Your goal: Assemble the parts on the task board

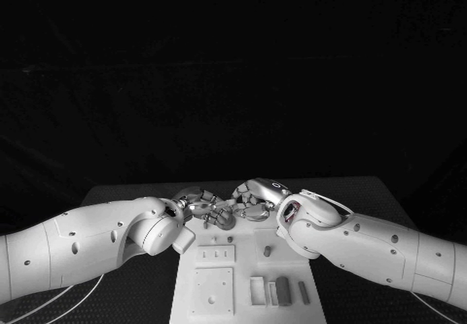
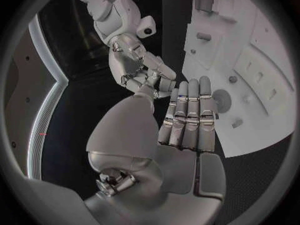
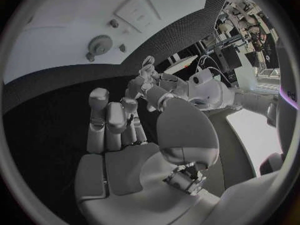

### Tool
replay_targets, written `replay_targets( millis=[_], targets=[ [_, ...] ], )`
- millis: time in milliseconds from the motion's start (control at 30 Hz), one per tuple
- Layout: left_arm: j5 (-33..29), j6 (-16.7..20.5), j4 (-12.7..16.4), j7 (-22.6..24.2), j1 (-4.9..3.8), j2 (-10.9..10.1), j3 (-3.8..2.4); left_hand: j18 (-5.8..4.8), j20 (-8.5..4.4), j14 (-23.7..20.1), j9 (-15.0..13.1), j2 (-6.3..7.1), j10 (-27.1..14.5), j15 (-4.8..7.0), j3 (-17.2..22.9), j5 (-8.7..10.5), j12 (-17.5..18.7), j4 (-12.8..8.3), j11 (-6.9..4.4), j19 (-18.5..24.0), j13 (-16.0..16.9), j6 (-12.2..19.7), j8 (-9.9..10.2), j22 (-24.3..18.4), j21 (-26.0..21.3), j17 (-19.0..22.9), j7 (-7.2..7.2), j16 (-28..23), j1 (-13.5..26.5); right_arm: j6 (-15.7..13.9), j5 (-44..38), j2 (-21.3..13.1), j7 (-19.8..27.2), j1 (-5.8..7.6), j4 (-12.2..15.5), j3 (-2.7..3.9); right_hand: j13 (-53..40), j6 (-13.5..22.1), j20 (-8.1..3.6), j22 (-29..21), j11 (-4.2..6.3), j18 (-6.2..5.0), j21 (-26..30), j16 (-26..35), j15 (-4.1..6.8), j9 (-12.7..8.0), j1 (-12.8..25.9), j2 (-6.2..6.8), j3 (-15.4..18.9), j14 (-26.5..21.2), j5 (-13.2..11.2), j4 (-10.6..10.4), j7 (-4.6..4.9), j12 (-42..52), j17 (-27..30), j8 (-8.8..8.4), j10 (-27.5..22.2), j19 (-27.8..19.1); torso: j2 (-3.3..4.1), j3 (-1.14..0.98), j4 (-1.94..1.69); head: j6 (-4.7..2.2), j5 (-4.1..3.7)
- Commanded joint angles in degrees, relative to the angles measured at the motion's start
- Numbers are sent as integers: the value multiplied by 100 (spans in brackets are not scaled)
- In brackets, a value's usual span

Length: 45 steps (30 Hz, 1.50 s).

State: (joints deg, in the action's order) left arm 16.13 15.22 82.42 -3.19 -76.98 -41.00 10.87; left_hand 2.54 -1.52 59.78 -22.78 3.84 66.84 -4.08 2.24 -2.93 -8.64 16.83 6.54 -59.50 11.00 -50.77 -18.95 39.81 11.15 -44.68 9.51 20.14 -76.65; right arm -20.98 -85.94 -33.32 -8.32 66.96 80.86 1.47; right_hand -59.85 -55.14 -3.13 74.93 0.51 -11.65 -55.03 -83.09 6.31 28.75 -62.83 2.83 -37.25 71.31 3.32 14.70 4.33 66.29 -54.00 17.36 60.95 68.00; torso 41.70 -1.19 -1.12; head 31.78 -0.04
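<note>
Both hands were observed over the far end of the task board [image 1: 191, 300]: the left hand [image 1: 198, 202] empty, fingers extended; the right hand [image 1: 255, 200] empty, fingers apart. A gear [image 3: 98, 44] lay on the board.

The left hand [image 2: 187, 120] is seen with fingers straight and together (nothing held). The task board [image 2: 250, 85] lies beyond it, and the right hand [image 2: 140, 70] is seen just beside its edge.

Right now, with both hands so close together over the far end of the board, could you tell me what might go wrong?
The left hand and right hand are nearly touching, so their fingers could collide. The left hand hovers over the gear on the task board, partly hiding it from the head camera; a misjudged reach could knock the small parts nearer the robot.
</note>
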Motion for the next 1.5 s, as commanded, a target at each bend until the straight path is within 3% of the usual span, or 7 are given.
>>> replay_targets(
  millis=[33, 467, 833, 1333, 1500],
  targets=[
    [-48, -153, 27, -44, -3, 14, -3, 60, -4, 12, 3, -6, -39, -9, 46, 13, 23, -2, 4, 54, 10, 22, 23, 8, 19, -11, 20, -33, 41, 20, -19, 21, -23, -5, 13, 2, 9, -205, -3, 83, 0, -335, -3, 25, 30, 230, 2, 73, -14, 6, 20, -31, 153, 14, 5, 128, 29, 27, 0, 6, -3, 5, -6],
    [-48, -111, 35, -22, -3, 4, -3, 66, -9, 30, -6, -36, -4, 1, 95, 13, 4, -11, -15, 56, 53, -29, 4, 46, 30, -75, -2, -34, -12, 65, -1, 84, -18, -5, 29, 2, 11, -205, -6, 81, 2, -335, 0, 28, 32, 233, 6, 79, -15, 12, 20, -34, 152, 13, 5, 127, 32, 33, 2, 11, -3, 25, -26],
    [-58, -68, 42, -4, -4, 0, -3, 67, -13, 40, -8, -65, 10, 6, 106, 13, -2, -13, -24, 55, 72, -47, -1, 64, 35, -106, -11, -34, -47, 111, 45, 138, -5, -5, 48, -2, 12, -206, -7, 80, 3, -335, 2, 31, 33, 235, 10, 84, -15, 16, 19, -36, 151, 12, 6, 126, 33, 36, 3, 3, 1, 33, -30],
    [-59, -109, 56, -11, -4, 0, -4, 57, -34, 96, -26, -340, 88, 34, 58, 12, -33, -29, -67, 65, 160, -150, -41, 144, 48, -249, -60, -37, -372, 140, 77, 188, -4, -7, -28, -12, 14, -211, -8, 79, 4, -335, 4, 36, 34, 239, 19, 85, -14, 15, 19, -42, 149, 12, 15, 127, 35, 38, 5, 3, -3, 59, -46],
    [-59, -93, 37, -4, -5, -2, -4, 52, -51, 138, -35, -521, 129, 55, 26, 12, -46, -36, -89, 59, 194, -200, -61, 175, 56, -317, -83, -23, -543, 158, 96, 197, 4, -19, -30, -22, 14, -215, -9, 78, 5, -335, 6, 38, 35, 241, 23, 87, -13, 15, 19, -45, 148, 12, 18, 129, 36, 39, 4, 1, -2, 60, -43]
  ],
)
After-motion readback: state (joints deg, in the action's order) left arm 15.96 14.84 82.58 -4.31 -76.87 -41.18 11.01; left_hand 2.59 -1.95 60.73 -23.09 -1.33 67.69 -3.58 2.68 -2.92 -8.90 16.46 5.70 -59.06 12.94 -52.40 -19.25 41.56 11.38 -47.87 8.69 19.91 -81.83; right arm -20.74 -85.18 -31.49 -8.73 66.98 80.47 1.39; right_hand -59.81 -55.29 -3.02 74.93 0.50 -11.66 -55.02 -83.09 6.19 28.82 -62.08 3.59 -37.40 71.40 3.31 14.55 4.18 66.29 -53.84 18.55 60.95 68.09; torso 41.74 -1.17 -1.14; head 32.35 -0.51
